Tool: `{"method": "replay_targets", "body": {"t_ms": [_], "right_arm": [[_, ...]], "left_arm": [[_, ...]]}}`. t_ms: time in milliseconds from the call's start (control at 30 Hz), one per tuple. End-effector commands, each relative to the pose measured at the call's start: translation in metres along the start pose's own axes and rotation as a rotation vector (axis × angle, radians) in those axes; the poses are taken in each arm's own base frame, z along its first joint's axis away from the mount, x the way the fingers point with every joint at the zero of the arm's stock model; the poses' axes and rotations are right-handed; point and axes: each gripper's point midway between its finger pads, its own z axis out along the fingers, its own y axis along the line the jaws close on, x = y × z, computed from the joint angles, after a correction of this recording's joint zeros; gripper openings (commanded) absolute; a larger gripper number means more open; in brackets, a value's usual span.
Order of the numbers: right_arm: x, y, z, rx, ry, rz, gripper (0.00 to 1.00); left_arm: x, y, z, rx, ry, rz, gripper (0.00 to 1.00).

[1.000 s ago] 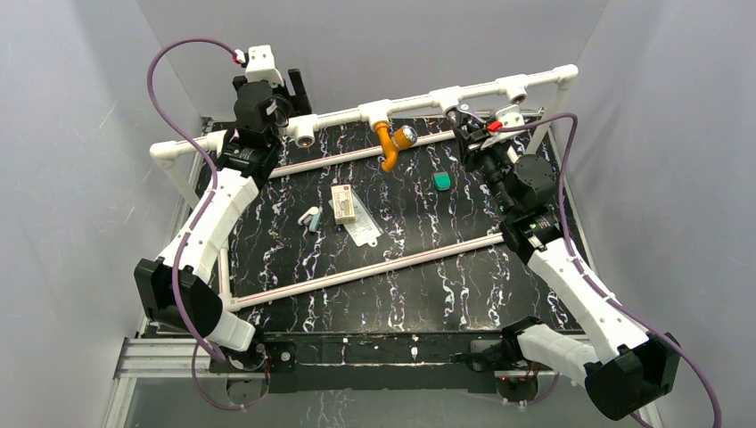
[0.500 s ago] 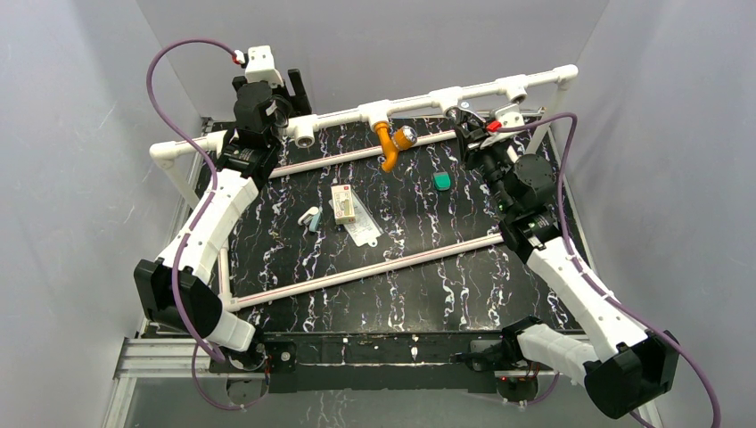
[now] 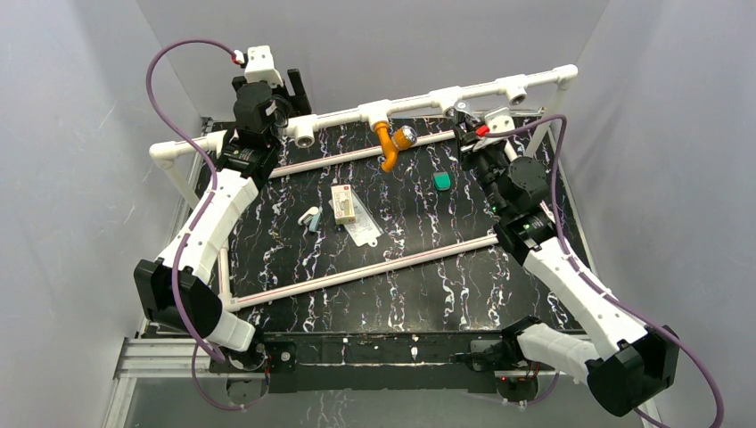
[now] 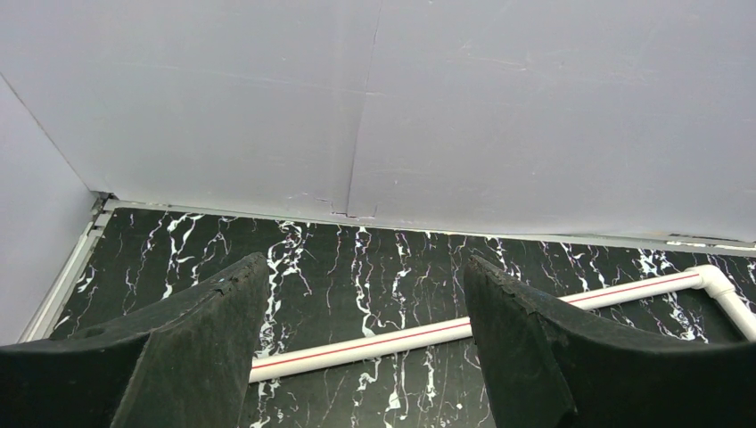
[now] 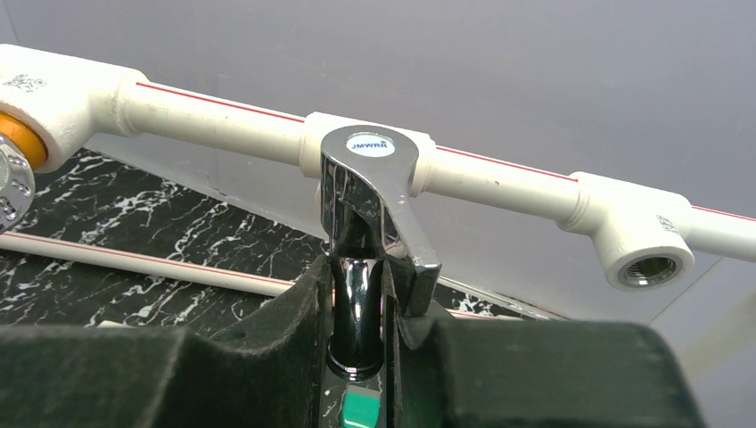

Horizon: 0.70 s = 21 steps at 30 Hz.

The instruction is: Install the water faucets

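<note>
- The right gripper is pinching the silver tap between its two black fingers, squeezing it on both sides.
- The silver tap is sitting up at the white pipe, right in front of the second tee from the right, by the far right part of the table.
- Its long side is running from the pipe back toward the gripper, and its tube end is pointing down between the fingers.
- It is shining like a mirror, and its flat lever is wearing a round white cap with blue letters.
- The orange tap is hanging from the next tee to the left. Its bent spout is pointing down at the table, and its shiny knob is sticking out sideways.
- The left gripper is holding nothing, with its jaws spread wide, near the left part of the pipe.
</note>
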Motion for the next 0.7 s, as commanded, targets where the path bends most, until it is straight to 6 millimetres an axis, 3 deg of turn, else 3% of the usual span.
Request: {"method": "replay_targets", "body": {"t_ms": [0,667], "right_arm": [[-0.03,-0.001,0.003,0.04,-0.128,-0.044,0.01],[-0.001,0.018,0.016,0.022,-0.054,-0.185,0.01]], "left_arm": [[0.135,0.016,-0.02,-0.017,0.425,0.119,0.77],[0.137,0.019,-0.021,-0.008,0.434,0.103,0.77]]}}
